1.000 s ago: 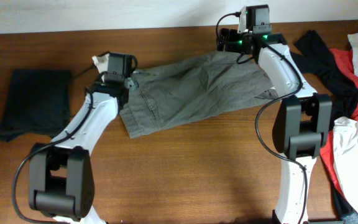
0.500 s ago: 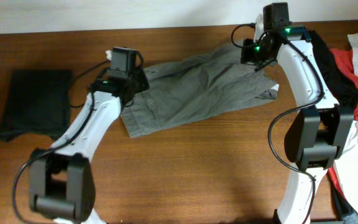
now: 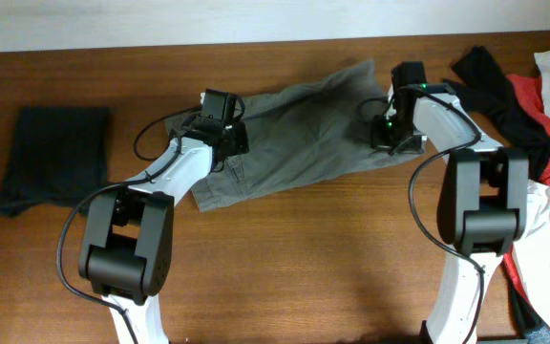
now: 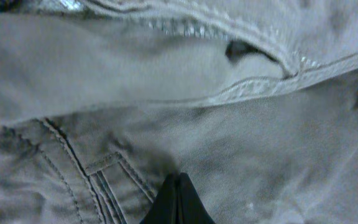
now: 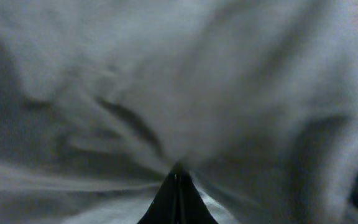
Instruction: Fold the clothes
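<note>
Indoors, a lab-like robot workstation rather than a home: a white-and-black left arm (image 3: 160, 177) and right arm (image 3: 471, 201) stand at the near edge of a brown wooden surface (image 3: 294, 248). A pale wall (image 3: 160, 19) runs along its far edge, and clothes (image 3: 533, 105) are heaped at its right edge.

The right gripper (image 5: 178, 179) pinched on grey cloth (image 5: 166, 81)
Its two dark fingertips meet in a point at the bottom middle, where creases in the blurred cloth run together; the cloth fills nearly the whole view, darker at the lower right.
</note>
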`<state>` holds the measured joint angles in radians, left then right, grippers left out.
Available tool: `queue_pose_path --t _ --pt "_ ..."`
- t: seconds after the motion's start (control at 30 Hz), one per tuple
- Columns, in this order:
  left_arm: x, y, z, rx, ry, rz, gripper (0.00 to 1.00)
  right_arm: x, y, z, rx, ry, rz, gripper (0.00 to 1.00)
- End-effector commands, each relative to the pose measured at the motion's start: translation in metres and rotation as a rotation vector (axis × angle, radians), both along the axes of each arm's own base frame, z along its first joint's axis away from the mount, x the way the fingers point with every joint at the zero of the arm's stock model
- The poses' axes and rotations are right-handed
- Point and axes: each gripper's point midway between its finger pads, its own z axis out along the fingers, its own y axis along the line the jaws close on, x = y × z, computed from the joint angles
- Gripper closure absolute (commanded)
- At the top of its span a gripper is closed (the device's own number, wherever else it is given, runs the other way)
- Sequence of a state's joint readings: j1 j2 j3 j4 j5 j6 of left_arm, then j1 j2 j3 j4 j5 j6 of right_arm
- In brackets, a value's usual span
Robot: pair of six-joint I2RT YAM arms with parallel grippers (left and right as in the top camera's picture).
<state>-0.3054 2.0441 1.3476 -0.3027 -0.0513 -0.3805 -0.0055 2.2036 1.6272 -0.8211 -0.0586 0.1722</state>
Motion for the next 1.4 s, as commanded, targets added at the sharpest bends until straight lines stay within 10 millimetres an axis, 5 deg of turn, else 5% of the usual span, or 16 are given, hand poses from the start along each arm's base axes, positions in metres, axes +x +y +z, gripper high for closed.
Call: queue_pose_path --t 0.0,0.23,0.6,0.7,0.87,1.07,1.37 --pt "0.002 -0.001 0.003 0.001 -0.007 -0.022 0.99 -0.035 -0.020 -0.031 -0.031 0.116 -0.032 0.96" --pt "-0.007 0.002 0.003 0.012 0.032 -0.022 0.99 -0.108 -0.033 -0.053 -0.017 0.358 -0.157 0.96" --pt "-0.022 0.000 0.059 -0.031 -0.004 -0.044 0.99 -0.204 -0.009 -0.021 -0.018 0.771 -0.199 0.96" --pt "-0.024 0.000 0.071 -0.041 -0.020 -0.047 0.99 -0.197 -0.005 -0.008 -0.041 0.715 -0.170 0.96" --pt "-0.025 -0.003 0.074 -0.055 -0.021 -0.056 0.99 -0.165 0.003 0.043 -0.020 0.469 -0.136 0.96" --pt "-0.019 -0.038 0.086 -0.163 -0.076 -0.147 0.99 -0.144 0.005 0.095 0.004 0.231 -0.079 0.96" --pt "-0.019 -0.091 0.090 -0.145 -0.169 -0.230 0.99 -0.105 0.032 0.080 0.131 0.103 0.047 0.96"
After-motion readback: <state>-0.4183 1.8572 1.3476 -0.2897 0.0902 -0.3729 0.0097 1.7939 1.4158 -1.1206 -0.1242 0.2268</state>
